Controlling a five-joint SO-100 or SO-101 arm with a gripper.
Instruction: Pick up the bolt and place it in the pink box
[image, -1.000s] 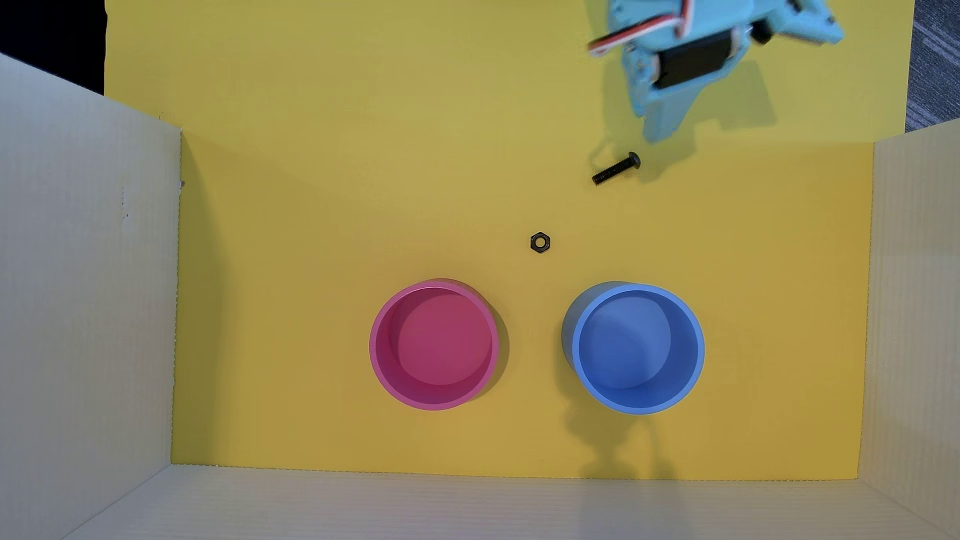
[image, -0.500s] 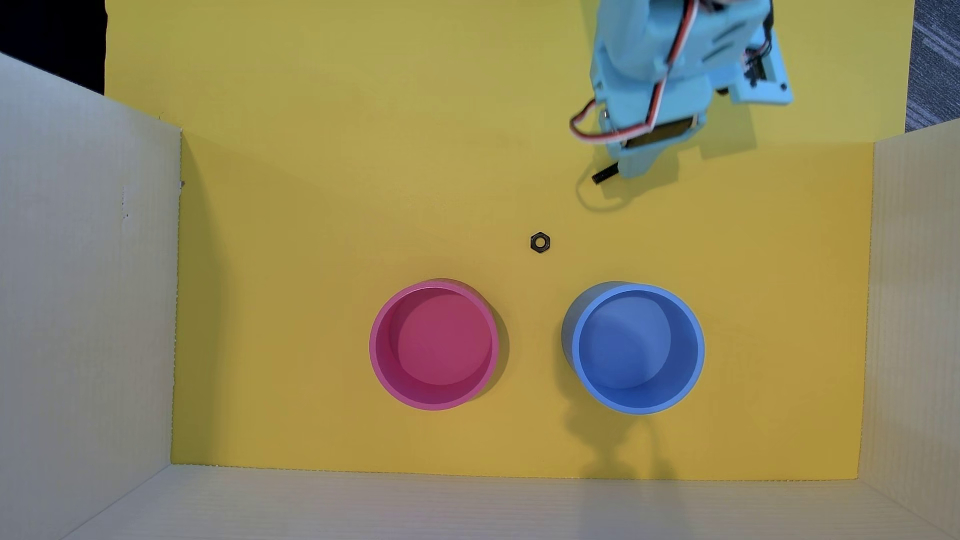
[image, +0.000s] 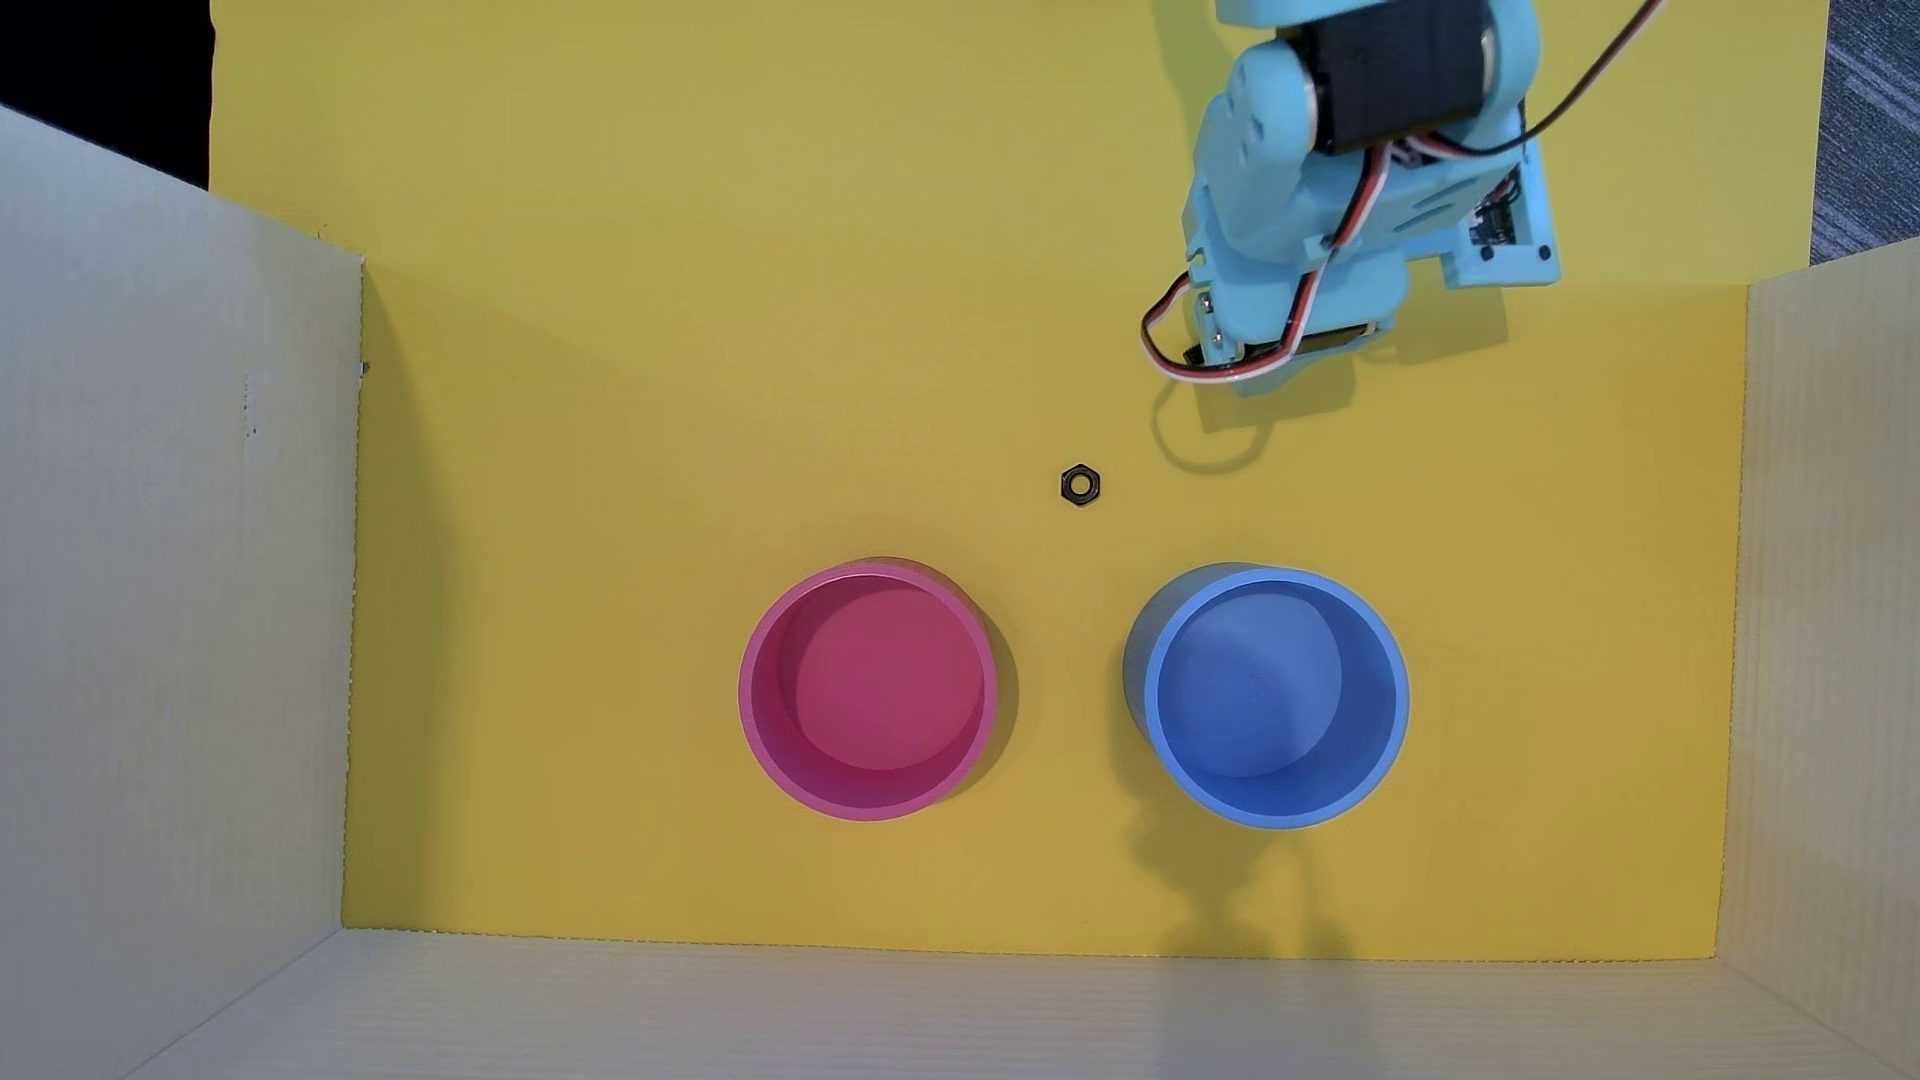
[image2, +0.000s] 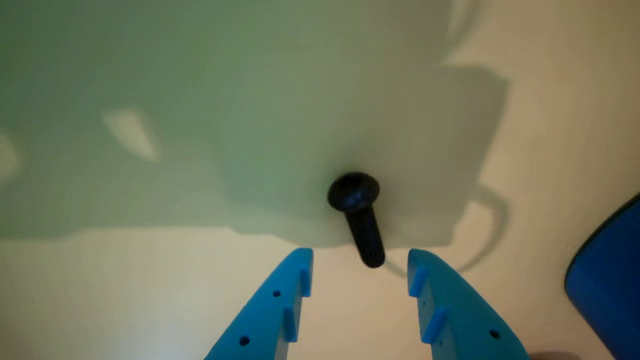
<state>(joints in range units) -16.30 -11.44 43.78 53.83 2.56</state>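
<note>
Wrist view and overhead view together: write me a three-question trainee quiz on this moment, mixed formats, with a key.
1. True or false: in the wrist view the gripper is shut on the bolt.
2. In the overhead view, which cup lies nearer the nut? A) the pink box B) the blue cup C) cannot tell.
3. Fill in: in the wrist view the bolt's ____ end points toward the fingertips.

Key
1. False: the jaws are open, with the bolt's tip just ahead of the gap.
2. C, roughly midway.
3. Threaded.

Overhead, the arm hides the bolt; blue cup cut off in wrist view
</note>
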